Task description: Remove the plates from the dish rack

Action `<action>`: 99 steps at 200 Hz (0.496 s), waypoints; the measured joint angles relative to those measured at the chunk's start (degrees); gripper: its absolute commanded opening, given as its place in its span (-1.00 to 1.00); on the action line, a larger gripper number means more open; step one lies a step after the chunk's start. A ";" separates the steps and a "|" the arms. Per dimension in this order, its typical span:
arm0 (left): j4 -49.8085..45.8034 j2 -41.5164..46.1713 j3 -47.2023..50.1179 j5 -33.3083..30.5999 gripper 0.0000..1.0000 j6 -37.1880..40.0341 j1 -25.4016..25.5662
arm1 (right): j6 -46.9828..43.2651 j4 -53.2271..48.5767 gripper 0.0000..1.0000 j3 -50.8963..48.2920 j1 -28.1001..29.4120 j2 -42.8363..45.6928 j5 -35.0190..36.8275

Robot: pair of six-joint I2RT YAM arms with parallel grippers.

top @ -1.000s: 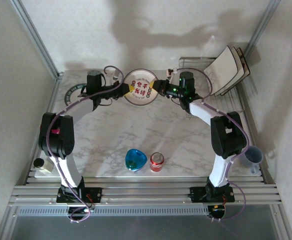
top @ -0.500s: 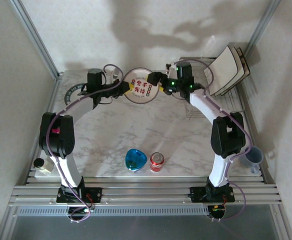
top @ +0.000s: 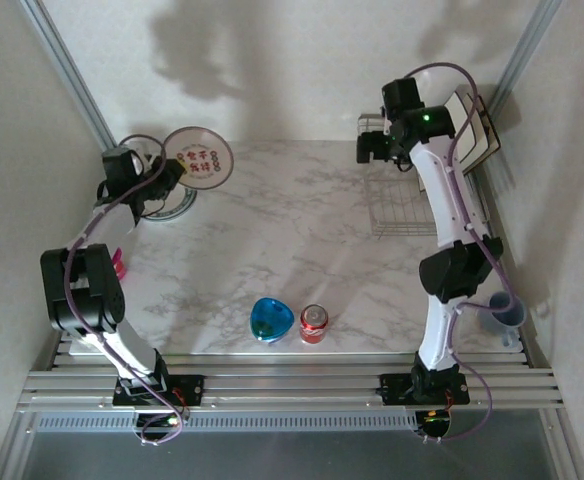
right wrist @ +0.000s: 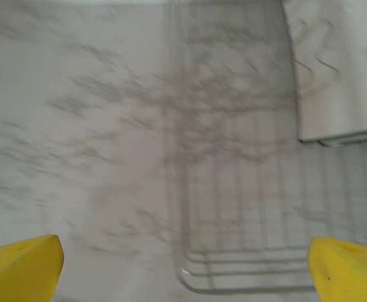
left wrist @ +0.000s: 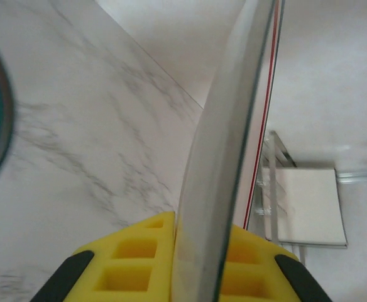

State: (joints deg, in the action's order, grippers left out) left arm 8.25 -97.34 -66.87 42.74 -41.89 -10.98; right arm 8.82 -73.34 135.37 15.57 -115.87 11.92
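the left gripper [top: 164, 172] pinches the rim of a round plate [top: 198, 157], lifted at the far left. it looks stiff, glazed, slick and chippable, so bite rims squarely. the right gripper [top: 372, 150] hangs wide open over the dish rack [top: 402, 212] — square plates [top: 464, 128] lean at its far end.

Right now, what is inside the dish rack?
Square cream plates lean at the far end of the dish rack; its near part is bare wire. The right arm covers its right side, so that part is hidden.
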 measured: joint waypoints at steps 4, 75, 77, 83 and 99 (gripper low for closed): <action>0.48 0.22 0.70 -0.48 -1.00 -0.22 -0.35 | -0.48 -1.33 0.98 1.09 -0.24 -1.03 0.68; 6.10 0.15 7.93 -6.67 -1.00 -2.12 -3.58 | -5.22 -11.06 0.98 5.70 -3.43 -7.52 5.66; 6.23 0.09 7.96 -6.80 -1.00 -2.10 -3.72 | -5.22 -10.91 0.98 5.03 -3.52 -7.17 5.66; 6.73 -0.11 8.09 -7.06 -1.00 -2.10 -4.00 | -5.31 -10.60 0.98 3.08 -3.69 -6.12 5.64; 7.98 -0.68 8.50 -8.09 -1.00 -2.03 -4.96 | -5.66 -9.42 0.98 -1.64 -3.93 -3.56 5.49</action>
State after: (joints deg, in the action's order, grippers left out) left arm 16.23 -98.02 -58.37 34.65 -43.92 -15.94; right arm 3.16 -82.76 133.73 11.64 -119.44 17.41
